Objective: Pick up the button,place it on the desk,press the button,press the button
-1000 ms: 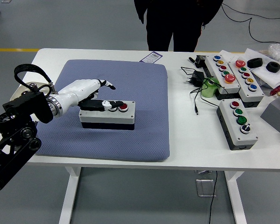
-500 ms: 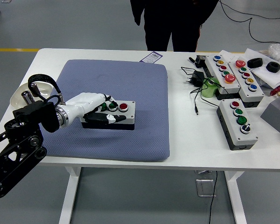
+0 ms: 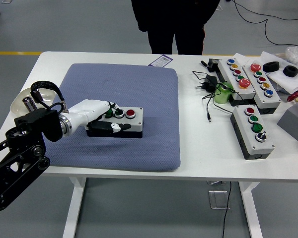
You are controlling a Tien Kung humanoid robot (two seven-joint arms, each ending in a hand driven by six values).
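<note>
Your left hand, white with dark fingertips, comes in from the left of the frame and wraps over the left end of the button box, its index finger reaching over the top to press the middle button. The button box sits left of centre on the blue-grey mat, which lies on the white tabletop. You can see three buttons in a row on its top: green nearest your hand, a dark one in the middle, red at the right. At the right of the frame three more button boxes lie on the tabletop beside a tangle of black cable. A person in dark clothing stands at the top centre.
</note>
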